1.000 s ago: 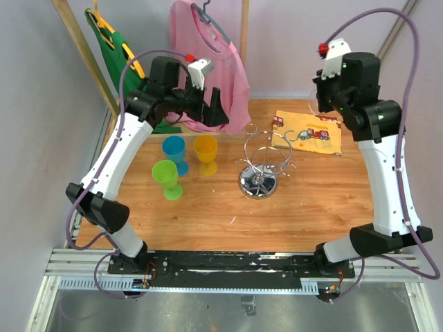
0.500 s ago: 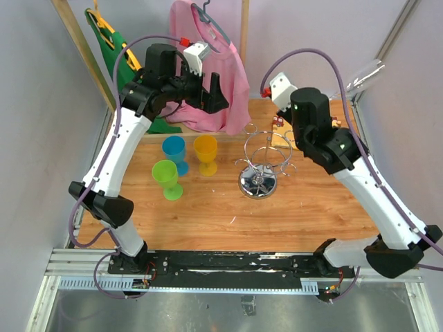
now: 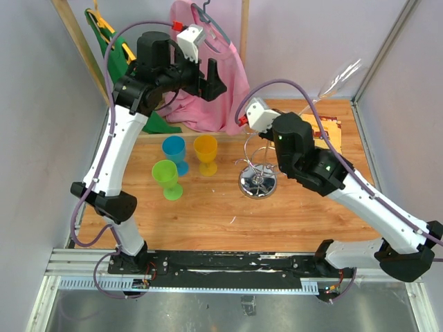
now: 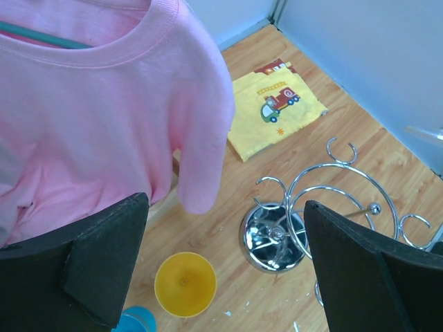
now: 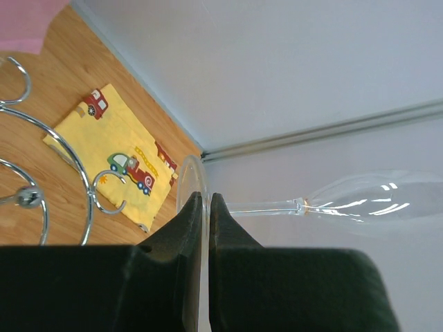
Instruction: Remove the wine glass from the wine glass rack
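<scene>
**Wine glass off the rack, held near the far right corner**

The right gripper (image 5: 205, 202) has its fingers pressed together on the round foot of the wine glass (image 5: 374, 200). The stem lies roughly level and the bowl points away from the fingers, towards the pale wall. From above, the glass (image 3: 342, 75) shows only as a faint clear shape in the air over the far right corner of the table (image 3: 208, 214). It is close to the right wall, above the yellow truck-print cloth (image 5: 118, 162). It touches none of the curled arms of the wine glass rack (image 4: 304, 214), which are well apart from it at the left edge of the right wrist view.

The rack stands right of centre on the wood. In the top view the right arm crosses over it and hides its far loops and the gripper itself. Open board lies near and to the right of its chrome base.

The left gripper (image 4: 225, 205) hangs high at the far left with its fingers spread wide and nothing between them, just beside the pink shirt (image 4: 104, 104). Below it stand a yellow cup (image 3: 205, 149), a blue cup (image 3: 174, 149) and a green cup (image 3: 166, 176), grouped left of the rack and apart from it. The left wrist view cuts off part of the blue cup.
</scene>
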Robot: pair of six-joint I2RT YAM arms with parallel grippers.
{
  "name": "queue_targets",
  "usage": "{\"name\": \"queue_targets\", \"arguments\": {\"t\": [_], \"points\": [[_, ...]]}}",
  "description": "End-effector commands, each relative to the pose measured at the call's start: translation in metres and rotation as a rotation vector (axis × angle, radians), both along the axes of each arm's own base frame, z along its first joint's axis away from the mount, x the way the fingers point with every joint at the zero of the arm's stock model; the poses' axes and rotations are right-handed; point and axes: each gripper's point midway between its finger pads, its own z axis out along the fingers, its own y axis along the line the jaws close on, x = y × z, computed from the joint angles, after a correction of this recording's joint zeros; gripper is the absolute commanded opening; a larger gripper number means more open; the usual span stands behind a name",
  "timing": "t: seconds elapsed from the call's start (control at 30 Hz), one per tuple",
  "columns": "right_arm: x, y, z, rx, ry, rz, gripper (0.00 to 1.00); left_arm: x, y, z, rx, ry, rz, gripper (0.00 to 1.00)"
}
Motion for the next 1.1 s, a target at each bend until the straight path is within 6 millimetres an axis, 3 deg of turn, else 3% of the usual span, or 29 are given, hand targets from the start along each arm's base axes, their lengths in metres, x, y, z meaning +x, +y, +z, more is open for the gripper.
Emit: {"name": "queue_targets", "arguments": {"t": [0.0,0.3,0.67,1.07], "points": [[-0.008,0.019,0.005,-0.044,-0.043,0.036,0.01,0.004,-0.001,0.012,0.003,-0.065,-0.003,0.99],[-0.028,0.068,-0.007,-0.103,-0.072,0.175,0.01,0.018,0.001,0.020,-0.068,-0.088,-0.041,0.99],[-0.034,0.096,-0.016,-0.194,-0.138,0.197,0.01,-0.018,-0.040,0.034,-0.237,0.017,-0.363,0.98],[-0.034,0.124,-0.019,-0.247,-0.193,0.237,0.01,-0.049,-0.053,0.063,-0.350,0.038,-0.535,0.98]]}}
